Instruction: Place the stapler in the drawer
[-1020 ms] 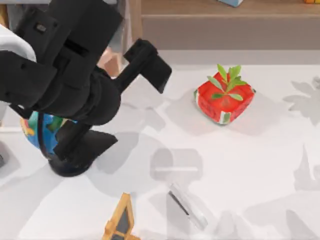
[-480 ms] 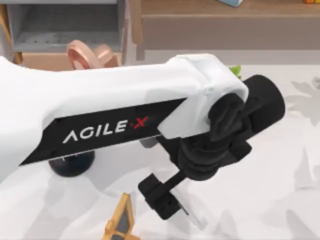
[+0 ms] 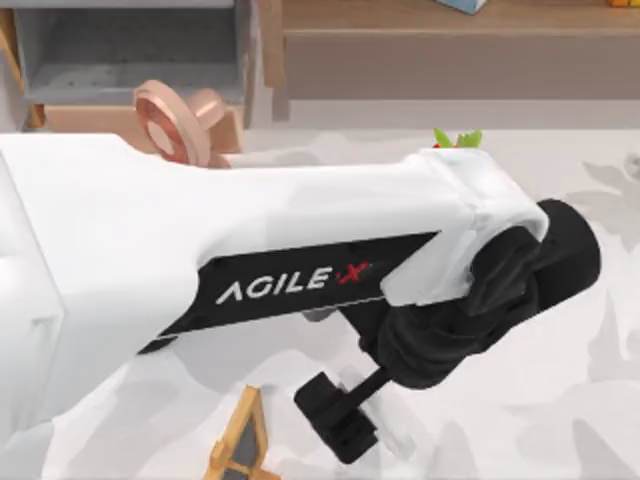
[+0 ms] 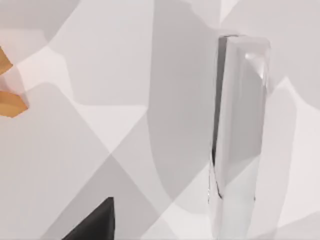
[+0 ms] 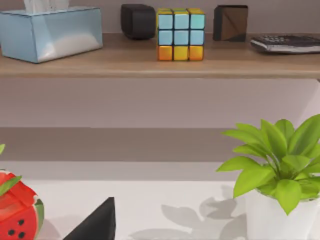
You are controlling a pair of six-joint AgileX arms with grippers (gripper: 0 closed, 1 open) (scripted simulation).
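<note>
Top view: left arm (image 3: 250,290) reaches across the table (image 3: 560,400) toward its near edge, left gripper (image 3: 340,418) low there, just right of the yellow-framed wedge (image 3: 240,445). Can't tell whether its fingers are spread or closed.

Left wrist view: one stapler (image 4: 239,135) lying flat on the table, dark strip along one side, plus one dark finger tip (image 4: 95,222), apart from the stapler.

Top view: one drawer (image 3: 120,60) at the far left corner, pulled open, grey inside, copper ring (image 3: 175,120) at its front.

Right wrist view: shelf (image 5: 150,62) with one tissue box (image 5: 50,32), one colour cube (image 5: 181,34); one potted plant (image 5: 280,170) on the table below; right gripper's grip unreadable.
</note>
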